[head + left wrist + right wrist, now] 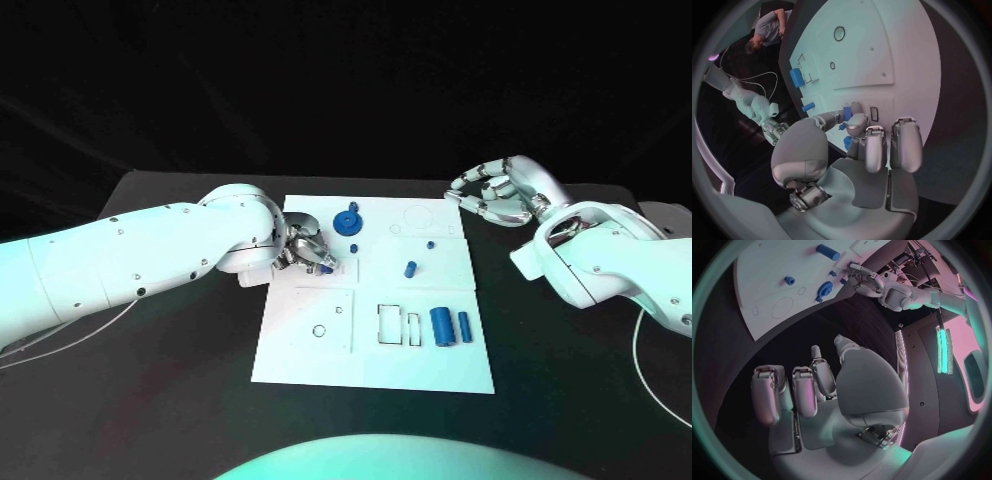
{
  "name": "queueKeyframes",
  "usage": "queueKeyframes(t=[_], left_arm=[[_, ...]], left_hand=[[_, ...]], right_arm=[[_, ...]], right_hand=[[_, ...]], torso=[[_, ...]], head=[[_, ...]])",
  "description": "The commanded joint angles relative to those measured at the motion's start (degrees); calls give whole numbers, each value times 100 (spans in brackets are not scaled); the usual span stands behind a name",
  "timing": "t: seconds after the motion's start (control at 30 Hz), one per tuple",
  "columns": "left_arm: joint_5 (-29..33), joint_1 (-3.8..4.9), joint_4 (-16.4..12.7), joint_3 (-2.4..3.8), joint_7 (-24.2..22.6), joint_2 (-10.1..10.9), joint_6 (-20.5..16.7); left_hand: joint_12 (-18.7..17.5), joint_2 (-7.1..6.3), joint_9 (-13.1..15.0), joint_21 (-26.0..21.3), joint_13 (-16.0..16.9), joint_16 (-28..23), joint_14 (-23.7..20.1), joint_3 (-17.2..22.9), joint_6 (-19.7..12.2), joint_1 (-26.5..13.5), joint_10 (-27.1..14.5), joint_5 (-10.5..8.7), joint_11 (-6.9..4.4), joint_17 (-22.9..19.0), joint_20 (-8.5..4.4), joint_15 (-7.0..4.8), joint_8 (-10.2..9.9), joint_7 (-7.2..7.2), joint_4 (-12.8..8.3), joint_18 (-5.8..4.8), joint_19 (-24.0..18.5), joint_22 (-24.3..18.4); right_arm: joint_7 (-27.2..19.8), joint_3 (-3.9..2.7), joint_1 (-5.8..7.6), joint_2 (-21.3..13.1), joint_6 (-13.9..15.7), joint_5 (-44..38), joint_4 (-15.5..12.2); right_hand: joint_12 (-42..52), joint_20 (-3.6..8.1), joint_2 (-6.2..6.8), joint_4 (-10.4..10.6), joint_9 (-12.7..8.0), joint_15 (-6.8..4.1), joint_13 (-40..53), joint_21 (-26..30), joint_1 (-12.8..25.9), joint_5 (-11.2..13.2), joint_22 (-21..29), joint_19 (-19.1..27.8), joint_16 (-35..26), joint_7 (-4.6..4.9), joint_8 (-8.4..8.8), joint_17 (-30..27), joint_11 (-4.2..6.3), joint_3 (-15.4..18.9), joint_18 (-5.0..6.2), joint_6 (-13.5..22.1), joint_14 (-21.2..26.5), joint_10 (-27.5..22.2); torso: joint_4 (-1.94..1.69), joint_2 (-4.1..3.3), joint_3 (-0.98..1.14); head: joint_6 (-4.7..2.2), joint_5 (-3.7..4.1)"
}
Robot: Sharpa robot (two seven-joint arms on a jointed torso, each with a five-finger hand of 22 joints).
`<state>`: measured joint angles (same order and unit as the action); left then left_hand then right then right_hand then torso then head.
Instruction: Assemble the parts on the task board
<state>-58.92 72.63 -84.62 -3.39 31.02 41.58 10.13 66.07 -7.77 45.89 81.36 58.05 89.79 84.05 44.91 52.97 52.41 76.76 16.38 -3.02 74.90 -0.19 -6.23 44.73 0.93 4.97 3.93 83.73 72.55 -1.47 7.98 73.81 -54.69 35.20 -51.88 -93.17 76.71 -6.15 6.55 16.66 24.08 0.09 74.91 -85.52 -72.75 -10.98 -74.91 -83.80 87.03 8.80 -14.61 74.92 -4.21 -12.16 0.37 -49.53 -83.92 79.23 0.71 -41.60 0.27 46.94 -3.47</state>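
The white task board (310, 350) lies mid-table. My left hand (306, 249) is at the board's left edge, and its fingertips (856, 120) pinch a small blue part (847, 113) low over the board. A blue gear-like part (348, 221) sits just beyond that hand. A short blue peg (411, 268) lies mid-board. A thick blue cylinder (443, 326) and a thinner one (464, 325) lie side by side nearer me. My right hand (498, 193) hovers off the board's far right corner, with fingers (795, 392) curled in on nothing.
The board carries a round hole (319, 331), rectangular slots (391, 324) and a large faint circle (423, 216) at its far right. Black table (173, 400) surrounds the board. Cables trail off the table on both sides.
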Motion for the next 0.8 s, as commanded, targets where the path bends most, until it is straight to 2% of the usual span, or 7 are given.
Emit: queueKeyframes(t=[0.03,0.17,0.33,0.47,0.63,0.77,0.8], left_arm=[[151,-16,-11,-10,-38,-13,-83],[214,-16,-33,-3,-43,-1,-76],[271,12,-91,49,-38,52,49],[285,87,-138,83,-22,104,262],[289,216,-156,114,-1,136,545],[277,308,-118,126,17,143,736],[275,327,-104,129,21,142,777]], left_hand=[[-35,322,-13,-21,-12,-28,569,422,-45,383,-46,-19,-8,1418,-5,-10,10,-2,-389,-36,-9,-10],[-40,329,-12,-22,-18,-30,568,428,-47,391,-49,-34,-6,1412,-4,-9,11,0,-393,-36,-9,-11],[-47,324,-10,-24,-29,-31,567,431,-51,402,-54,-53,-3,1410,-1,-7,12,3,-406,-36,-11,-14],[-75,323,-9,-38,-64,-44,561,432,-55,407,-70,-64,-1,1387,1,-6,11,5,-410,-31,-21,-41],[-99,331,-9,-52,-91,-50,557,434,-70,421,-89,-115,10,1375,11,3,4,17,-415,-27,-32,-63],[-130,327,-9,-66,-127,-56,554,451,-94,481,-111,-273,24,1365,29,17,-11,31,-461,-24,-42,-79],[-128,328,-9,-68,-124,-56,554,450,-94,481,-110,-275,24,1366,30,18,-11,31,-460,-23,-43,-82]], right_arm=[[8,0,-10,6,-49,-26,2],[8,0,-17,6,-51,-26,7],[12,0,-21,4,-56,-26,13],[9,0,-23,-5,-54,-26,9],[10,0,-24,-9,-53,-26,12],[10,0,-24,-12,-53,-26,15],[11,0,-25,-13,-52,-26,17]], right_hand=[[-11,38,-16,1,-9,-28,308,38,73,-35,-1188,-370,-29,3,-38,911,16,35,90,37,-451,-7],[-10,38,-17,0,-9,-28,309,29,73,-36,-1194,-374,-27,3,-39,914,16,35,88,37,-452,-6],[-10,38,-17,0,-9,-28,309,29,73,-36,-1194,-374,-27,3,-39,914,16,35,88,37,-452,-6],[-10,38,-17,0,-9,-28,309,29,73,-36,-1194,-374,-27,3,-39,914,16,35,88,37,-452,-6],[-10,38,-17,0,-9,-28,309,29,73,-36,-1194,-374,-27,3,-39,914,16,35,88,37,-452,-6],[-10,38,-17,0,-9,-28,309,29,73,-36,-1194,-374,-27,3,-39,914,16,35,88,37,-452,-6],[-10,38,-17,0,-9,-28,309,29,73,-36,-1194,-374,-27,3,-39,914,16,35,88,37,-452,-6]], torso=[[3,2,0],[1,7,-4],[-6,11,5],[-12,15,5],[-2,5,1],[6,5,1],[3,3,4]], head=[[6,-3],[-1,-3],[-11,3],[-29,16],[-47,4],[-49,0],[-79,9]])
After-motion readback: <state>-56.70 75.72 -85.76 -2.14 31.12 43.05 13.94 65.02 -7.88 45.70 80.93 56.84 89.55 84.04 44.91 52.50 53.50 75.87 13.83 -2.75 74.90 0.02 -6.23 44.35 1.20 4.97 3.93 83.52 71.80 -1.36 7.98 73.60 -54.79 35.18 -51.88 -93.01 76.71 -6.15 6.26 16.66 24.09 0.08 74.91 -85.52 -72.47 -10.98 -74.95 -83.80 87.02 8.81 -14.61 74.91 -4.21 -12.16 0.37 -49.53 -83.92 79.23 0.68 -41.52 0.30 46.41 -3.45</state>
